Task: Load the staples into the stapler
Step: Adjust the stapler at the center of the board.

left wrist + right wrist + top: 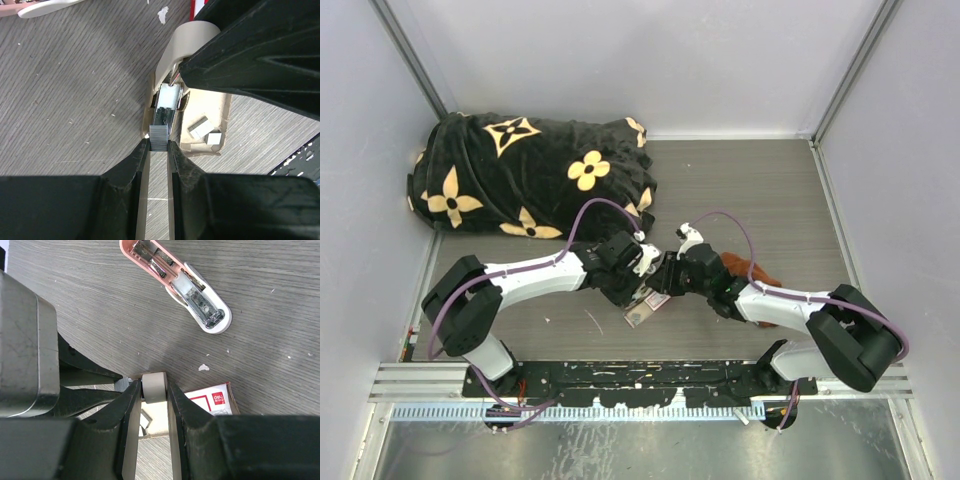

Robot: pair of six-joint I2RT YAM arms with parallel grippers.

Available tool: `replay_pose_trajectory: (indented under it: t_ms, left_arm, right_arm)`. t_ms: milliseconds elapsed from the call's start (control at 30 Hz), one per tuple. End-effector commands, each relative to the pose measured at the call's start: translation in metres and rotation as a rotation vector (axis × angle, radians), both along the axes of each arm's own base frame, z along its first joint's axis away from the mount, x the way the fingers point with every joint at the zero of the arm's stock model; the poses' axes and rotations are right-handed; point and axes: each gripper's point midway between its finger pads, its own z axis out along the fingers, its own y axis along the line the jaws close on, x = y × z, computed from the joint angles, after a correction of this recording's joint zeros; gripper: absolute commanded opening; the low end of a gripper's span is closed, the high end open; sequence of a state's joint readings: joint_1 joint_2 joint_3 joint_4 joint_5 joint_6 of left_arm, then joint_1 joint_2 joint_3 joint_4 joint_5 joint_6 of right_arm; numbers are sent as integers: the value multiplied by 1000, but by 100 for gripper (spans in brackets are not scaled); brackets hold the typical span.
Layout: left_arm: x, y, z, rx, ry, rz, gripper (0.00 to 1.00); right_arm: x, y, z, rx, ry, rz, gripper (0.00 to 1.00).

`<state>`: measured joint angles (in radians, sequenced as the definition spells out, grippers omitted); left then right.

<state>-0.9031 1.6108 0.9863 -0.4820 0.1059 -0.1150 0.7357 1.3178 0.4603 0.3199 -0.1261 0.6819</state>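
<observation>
Jaws pinching staples (160,138) and stapler (153,387), deli box (212,400)

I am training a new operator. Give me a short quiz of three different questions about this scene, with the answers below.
1. True or false: the pink stapler lies open on the table, and no gripper holds it.
2. What does the left gripper pinch? A) a staple strip B) the stapler C) nothing
3. Fill in: the right gripper is shut on the beige ____.

Key: 1 true; 2 A; 3 stapler.
</observation>
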Motion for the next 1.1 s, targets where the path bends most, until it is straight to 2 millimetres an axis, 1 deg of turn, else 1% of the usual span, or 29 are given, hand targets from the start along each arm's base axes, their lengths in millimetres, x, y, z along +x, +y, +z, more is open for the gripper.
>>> replay_pose_trajectory:
  t_ms: [0,300,367,433,500,667,733,833,933,1067]
  left_arm:
    - [8,-17,11,-64,-30,-10,18]
    - [8,-22,12,-80,-25,-26,18]
    - [7,-22,12,-79,-24,-25,18]
    - [7,-21,12,-81,-26,-26,18]
    - [8,-20,14,-84,-33,-23,18]
    - [8,-19,18,-89,-49,-21,18]
    - [9,-18,19,-88,-55,-20,18]
    - [9,-17,18,-82,-56,-18,18]
    - [8,-14,19,-80,-57,-8,18]
    - [8,-15,25,-103,-59,20,18]
  right_arm:
    - [8,4,23,69,-58,-8,16]
    - [7,7,22,83,-50,0,17]
    - [7,6,23,86,-51,-1,22]
    - [7,5,25,89,-54,-4,30]
    - [7,4,29,93,-63,-7,37]
    - [7,0,40,95,-95,-8,58]
    - [8,-3,42,88,-102,-16,63]
    - [10,-11,44,71,-109,-42,69]
    - [14,-23,43,51,-109,-73,71]
    - [19,-47,38,19,-109,-124,74]
